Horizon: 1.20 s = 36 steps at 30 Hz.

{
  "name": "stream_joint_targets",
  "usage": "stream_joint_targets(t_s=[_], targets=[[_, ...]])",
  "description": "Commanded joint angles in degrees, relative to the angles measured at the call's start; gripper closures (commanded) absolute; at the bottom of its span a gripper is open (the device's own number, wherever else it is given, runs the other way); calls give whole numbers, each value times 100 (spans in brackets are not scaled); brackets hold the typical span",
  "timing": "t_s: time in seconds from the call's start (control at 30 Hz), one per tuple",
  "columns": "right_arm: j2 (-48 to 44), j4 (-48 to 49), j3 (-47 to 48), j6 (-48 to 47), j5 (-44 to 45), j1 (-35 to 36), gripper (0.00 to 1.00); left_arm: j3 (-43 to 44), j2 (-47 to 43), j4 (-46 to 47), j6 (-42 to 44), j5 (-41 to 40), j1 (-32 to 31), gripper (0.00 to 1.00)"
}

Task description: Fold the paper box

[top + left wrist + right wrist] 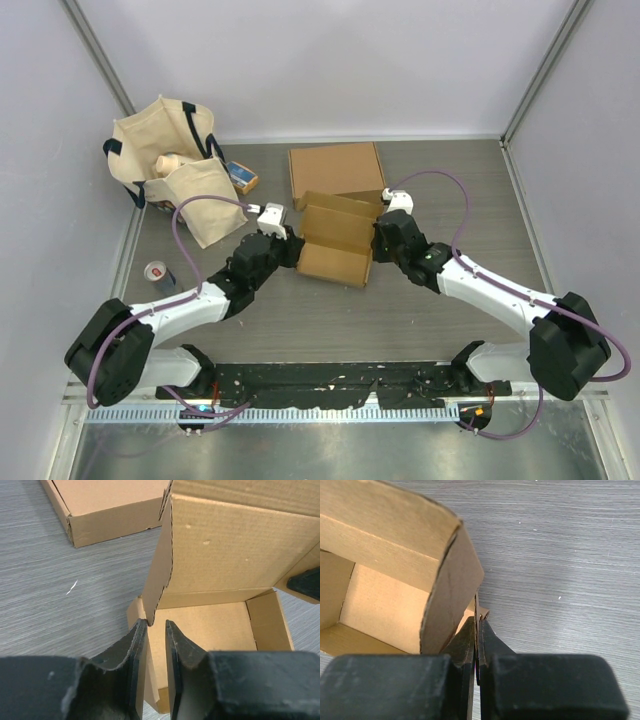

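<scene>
The brown paper box point(335, 240) sits half folded at the table's middle, its lid flap raised over the open tray. My left gripper point(291, 250) is at its left end. In the left wrist view the fingers point(155, 630) stand a little apart, at the lower tip of the raised lid's left side flap with a gap on the inner side. My right gripper point(378, 240) is at the right end. There its fingers point(477, 622) are shut on a thin upright edge of the box's point(395, 535) right side wall.
A finished flat cardboard box point(335, 172) lies just behind, also seen in the left wrist view point(105, 505). A canvas tote bag point(170, 160) with a small blue-orange pack point(240, 177) is at the back left. A drink can point(158, 273) stands by the left wall.
</scene>
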Motion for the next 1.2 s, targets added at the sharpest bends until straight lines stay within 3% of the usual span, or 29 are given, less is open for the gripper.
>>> stream_joint_targets(t_s=[0.0, 0.13, 0.33, 0.4, 0.53, 0.73, 1.0, 1.1, 1.17], targets=[[-165, 437, 76, -82, -23, 26, 96, 82, 2, 52, 242, -250, -20, 72], [-182, 437, 102, -310, -172, 26, 98, 407, 134, -282, 313, -575, 68, 51], [-358, 270, 67, -864, -734, 26, 98, 259, -155, -380, 23, 215, 639, 33], [-445, 217, 41, -1101, -884, 0, 98, 23, -226, -20, 31, 522, 954, 29], [-569, 121, -29, -1400, -1497, -62, 98, 91, 280, 665, 49, 2188, 1561, 22], [-806, 42, -74, -1611, -1912, -71, 98, 864, 1354, 1457, 109, 3432, 1861, 26], [-841, -3, -38, -1638, -2167, -62, 98, 1892, 1900, 659, 699, 4117, 2133, 27], [-859, 76, -73, -1638, -2194, -80, 98, 2183, 2128, 403, 752, 4381, 2186, 34], [-859, 77, -56, -1647, -2194, -71, 98, 2262, 2208, 333, 708, 4504, 2204, 45]])
